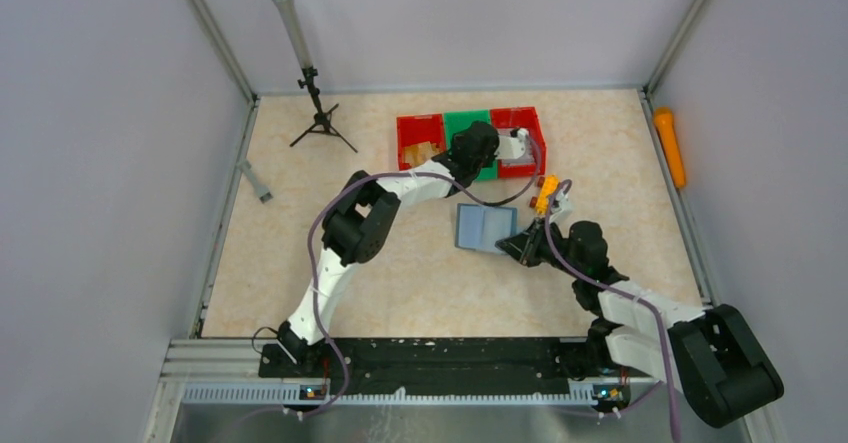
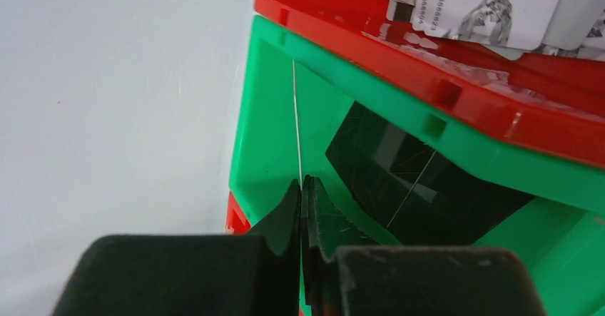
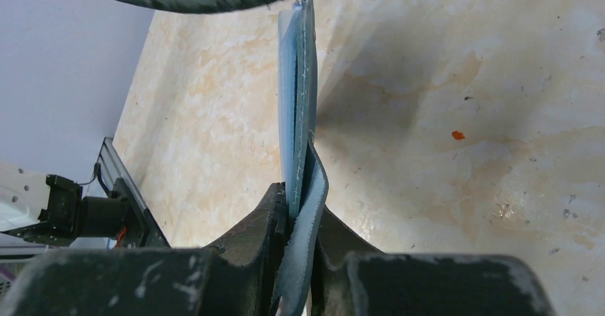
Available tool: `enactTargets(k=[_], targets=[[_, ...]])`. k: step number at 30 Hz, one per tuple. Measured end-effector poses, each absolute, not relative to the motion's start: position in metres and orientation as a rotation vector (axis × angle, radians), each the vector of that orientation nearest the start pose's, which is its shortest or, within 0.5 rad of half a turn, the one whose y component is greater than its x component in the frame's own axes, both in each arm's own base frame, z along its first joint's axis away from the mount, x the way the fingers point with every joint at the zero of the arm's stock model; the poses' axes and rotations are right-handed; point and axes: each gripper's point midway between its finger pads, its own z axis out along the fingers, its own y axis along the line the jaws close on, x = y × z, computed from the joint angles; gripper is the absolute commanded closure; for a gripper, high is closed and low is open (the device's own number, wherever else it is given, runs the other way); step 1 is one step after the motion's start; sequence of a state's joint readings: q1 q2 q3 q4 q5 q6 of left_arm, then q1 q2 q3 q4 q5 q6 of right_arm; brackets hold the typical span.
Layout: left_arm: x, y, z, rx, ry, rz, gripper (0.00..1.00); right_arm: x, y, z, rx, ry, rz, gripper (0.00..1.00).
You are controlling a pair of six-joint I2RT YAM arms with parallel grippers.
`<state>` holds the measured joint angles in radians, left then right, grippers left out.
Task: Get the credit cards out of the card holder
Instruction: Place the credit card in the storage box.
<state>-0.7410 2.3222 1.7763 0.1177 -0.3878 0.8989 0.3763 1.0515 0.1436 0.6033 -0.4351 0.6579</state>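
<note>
Inside red bin (image 2: 428, 66), printed white card (image 2: 471, 2)

Plain lilac-grey walls (image 1: 100, 163) enclose a beige marbled tabletop (image 1: 400, 293), evenly lit, with metal corner posts (image 1: 214, 31).

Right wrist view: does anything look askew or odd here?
The slate-teal folding card holder is pinched at one edge in the right end effector, with a soft flap buckled inside the grip. A small orange speck lies on the beige table. Otherwise nothing stands out.
</note>
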Motion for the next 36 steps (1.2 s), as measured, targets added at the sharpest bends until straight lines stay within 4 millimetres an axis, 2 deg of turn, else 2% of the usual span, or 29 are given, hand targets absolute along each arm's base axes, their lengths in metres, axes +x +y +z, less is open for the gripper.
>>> enactTargets(k=[3,12,20,29,32,34,35,36], targets=[[0.534,-0.357,0.103,1.334,1.518,0.528,1.00,0.234,0.196,0.091,-0.041,1.992,1.096,1.00],[0.541,-0.352,0.116,1.368,1.482,0.599,0.98,0.236,0.195,0.095,-0.034,1.975,1.086,1.00],[0.534,-0.347,0.101,1.463,1.501,0.611,0.64,0.235,0.193,0.091,-0.026,1.984,1.079,1.00],[0.529,-0.345,0.097,1.450,1.551,0.572,0.42,0.234,0.192,0.091,-0.025,1.979,1.075,1.00],[0.524,-0.344,0.107,1.425,1.577,0.543,0.33,0.233,0.192,0.091,-0.027,1.975,1.076,1.00],[0.519,-0.342,0.122,1.387,1.596,0.512,0.17,0.233,0.192,0.092,-0.029,1.971,1.077,1.00],[0.516,-0.340,0.134,1.354,1.606,0.493,0.06,0.233,0.192,0.092,-0.030,1.969,1.078,1.00],[0.513,-0.338,0.145,1.335,1.607,0.482,0.03,0.233,0.193,0.093,-0.032,1.967,1.079,1.00]])
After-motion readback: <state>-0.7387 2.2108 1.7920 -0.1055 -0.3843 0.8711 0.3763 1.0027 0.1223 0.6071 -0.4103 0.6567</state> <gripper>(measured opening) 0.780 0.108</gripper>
